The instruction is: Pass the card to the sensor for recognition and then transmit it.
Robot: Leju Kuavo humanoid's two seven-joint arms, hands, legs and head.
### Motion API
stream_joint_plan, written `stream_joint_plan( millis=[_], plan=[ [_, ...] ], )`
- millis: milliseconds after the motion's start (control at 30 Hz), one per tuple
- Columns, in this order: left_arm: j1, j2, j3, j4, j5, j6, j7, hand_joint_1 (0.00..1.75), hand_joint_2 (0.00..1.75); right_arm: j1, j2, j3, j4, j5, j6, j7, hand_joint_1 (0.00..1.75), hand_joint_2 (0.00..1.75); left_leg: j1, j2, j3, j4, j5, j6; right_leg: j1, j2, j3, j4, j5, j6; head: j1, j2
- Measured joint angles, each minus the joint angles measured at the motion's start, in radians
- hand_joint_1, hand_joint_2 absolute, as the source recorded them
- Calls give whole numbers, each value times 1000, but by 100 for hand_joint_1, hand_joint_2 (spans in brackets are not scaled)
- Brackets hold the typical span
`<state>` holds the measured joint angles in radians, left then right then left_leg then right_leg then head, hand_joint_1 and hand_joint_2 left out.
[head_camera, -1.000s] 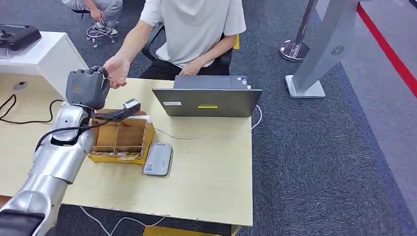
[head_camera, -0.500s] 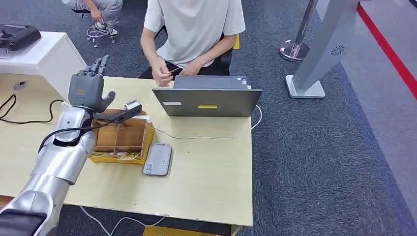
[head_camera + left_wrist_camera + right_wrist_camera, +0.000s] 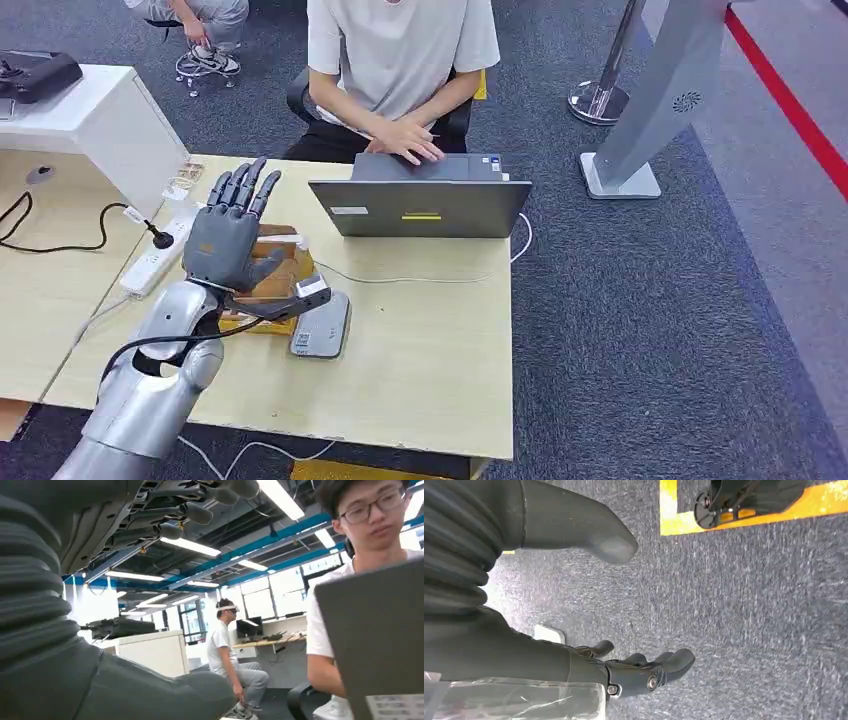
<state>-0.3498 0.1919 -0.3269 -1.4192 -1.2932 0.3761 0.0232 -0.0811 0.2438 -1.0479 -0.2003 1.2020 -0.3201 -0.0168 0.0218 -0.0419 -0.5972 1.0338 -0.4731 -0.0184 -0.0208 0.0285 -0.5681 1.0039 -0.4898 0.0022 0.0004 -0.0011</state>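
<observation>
Emptied since the handover, the left hand (image 3: 232, 240) hovers with fingers spread over the card box (image 3: 283, 272); cards are thin, stiff, best pinched edgewise.

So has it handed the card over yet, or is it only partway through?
The handover looks done: the left hand is open above the wooden box, fingers spread, holding no card, and the person's hands are on the laptop. No card can be made out in the left hand now. The grey sensor lies flat on the table. The right hand hangs over the floor. Little seems left.
</observation>
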Motion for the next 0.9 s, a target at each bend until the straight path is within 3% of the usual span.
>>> stream_joint_plan(
  millis=[300,500,633,900],
  plan=[
    [245,29,-46,-205,-29,-16,20,0,175,1,4,-21,0,-26,-25,-9,0,175,0,0,0,0,-1,0,0,0,0,0,-1,0,0,0],
    [293,48,-47,-234,-29,-20,23,0,175,1,5,-26,0,-26,-27,-11,0,175,0,0,0,0,-1,0,0,0,0,0,-1,0,0,0],
    [324,58,-46,-236,-8,-88,29,0,175,0,5,-34,0,-39,-28,-15,0,175,0,1,1,0,-1,0,0,1,1,0,-1,0,0,0],
    [430,78,-13,-225,-10,-79,63,0,175,6,5,-43,0,-33,-18,-30,0,175,0,0,0,0,-2,1,0,0,1,0,-2,1,0,0]
  ],
)
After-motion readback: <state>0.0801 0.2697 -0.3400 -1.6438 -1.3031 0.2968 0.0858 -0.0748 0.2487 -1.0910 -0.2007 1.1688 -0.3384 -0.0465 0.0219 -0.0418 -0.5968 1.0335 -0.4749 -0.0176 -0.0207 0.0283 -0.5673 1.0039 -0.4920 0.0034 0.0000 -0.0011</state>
